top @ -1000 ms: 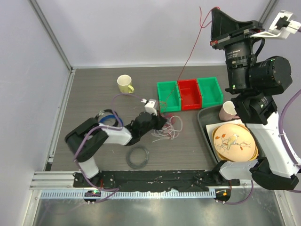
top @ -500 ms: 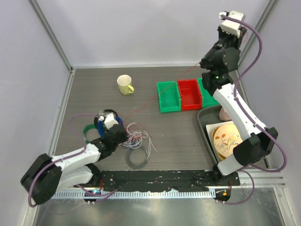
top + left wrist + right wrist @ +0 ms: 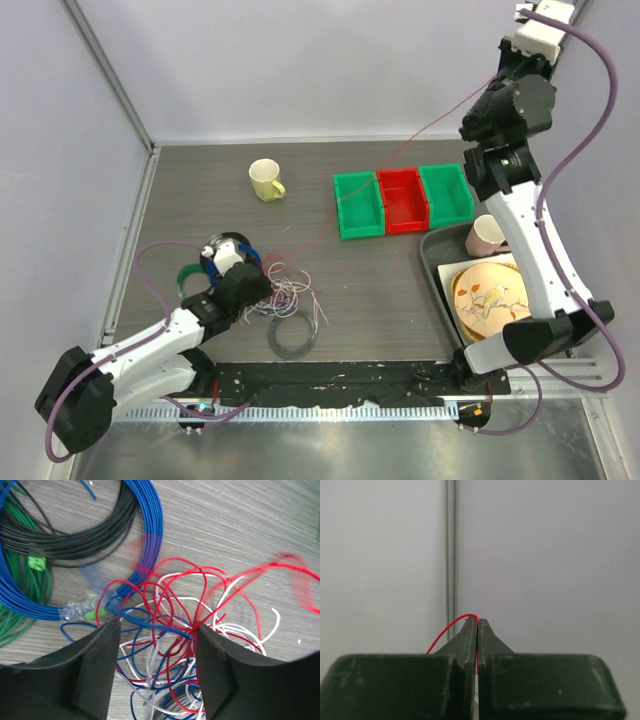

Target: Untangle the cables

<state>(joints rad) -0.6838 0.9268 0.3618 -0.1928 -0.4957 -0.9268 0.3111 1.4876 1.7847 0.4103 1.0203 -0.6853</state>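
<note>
Since the earlier frame, top view: right gripper (image 3: 497,85) has moved further right, stretching a red wire (image 3: 400,150) diagonally up from the cables (image 3: 290,295), which lie just beside the left gripper (image 3: 262,292). Left wrist: jaws now partly spread, straddling the cables directly ahead. Right wrist: jaws pinched tight on the red wire.
</note>
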